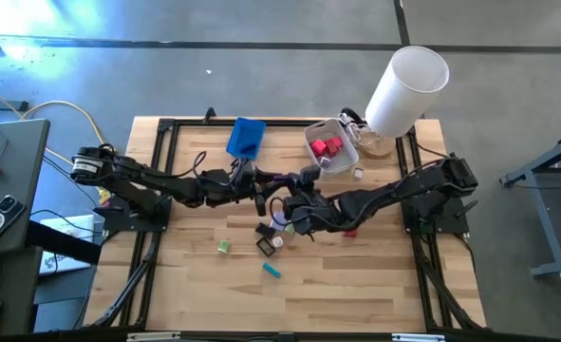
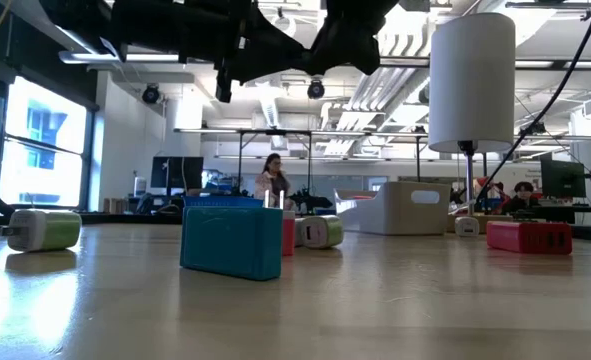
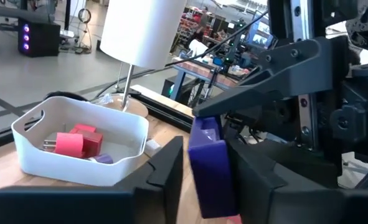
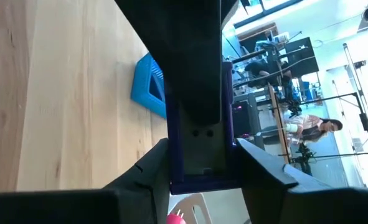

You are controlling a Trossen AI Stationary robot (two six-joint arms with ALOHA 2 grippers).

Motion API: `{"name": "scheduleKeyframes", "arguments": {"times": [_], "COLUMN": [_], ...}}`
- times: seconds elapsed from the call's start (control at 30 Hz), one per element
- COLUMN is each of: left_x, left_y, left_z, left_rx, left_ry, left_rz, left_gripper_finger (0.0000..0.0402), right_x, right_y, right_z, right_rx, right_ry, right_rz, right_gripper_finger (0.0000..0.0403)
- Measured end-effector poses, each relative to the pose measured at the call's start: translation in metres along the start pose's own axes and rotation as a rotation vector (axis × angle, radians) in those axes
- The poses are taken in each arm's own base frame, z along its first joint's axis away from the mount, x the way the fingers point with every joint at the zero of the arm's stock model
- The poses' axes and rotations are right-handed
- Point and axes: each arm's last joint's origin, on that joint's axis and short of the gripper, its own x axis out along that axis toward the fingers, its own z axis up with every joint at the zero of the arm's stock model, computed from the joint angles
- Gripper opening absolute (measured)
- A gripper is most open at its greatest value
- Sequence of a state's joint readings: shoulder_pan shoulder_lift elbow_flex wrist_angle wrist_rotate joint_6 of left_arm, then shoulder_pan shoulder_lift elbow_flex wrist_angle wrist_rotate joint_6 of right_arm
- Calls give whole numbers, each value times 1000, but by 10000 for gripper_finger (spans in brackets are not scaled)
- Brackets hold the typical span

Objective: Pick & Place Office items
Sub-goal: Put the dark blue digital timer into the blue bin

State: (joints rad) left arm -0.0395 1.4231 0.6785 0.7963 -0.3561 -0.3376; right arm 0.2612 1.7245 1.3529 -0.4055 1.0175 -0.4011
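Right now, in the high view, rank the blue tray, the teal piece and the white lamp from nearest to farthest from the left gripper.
From the left gripper, at table centre, closed on the purple block:
1. Blue tray, just beyond it, by the far edge.
2. Teal piece, on the near side.
3. White lamp, at the far right corner.

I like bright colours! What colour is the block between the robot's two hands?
Purple. The block shows best in the left wrist view.

Teal block point(image 2: 232, 242) on the wooden table point(image 2: 375, 310), green-white piece point(image 2: 43, 229) far left.
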Motion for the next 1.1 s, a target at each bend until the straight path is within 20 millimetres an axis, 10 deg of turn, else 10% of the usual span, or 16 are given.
{"name": "scheduleKeyframes", "arguments": {"times": [0.47,1.1], "left_x": [0,-2], "left_y": [1,-2], "left_z": [-3,-6], "left_rx": [48,98], "left_ry": [26,50], "left_rz": [9,14], "left_gripper_finger": [55,56], "right_x": [-1,-50], "right_y": [4,-6], "right_z": [1,-19], "right_rx": [30,149], "right_ry": [-38,22], "right_rz": [107,182], "right_gripper_finger": [216,205]}}
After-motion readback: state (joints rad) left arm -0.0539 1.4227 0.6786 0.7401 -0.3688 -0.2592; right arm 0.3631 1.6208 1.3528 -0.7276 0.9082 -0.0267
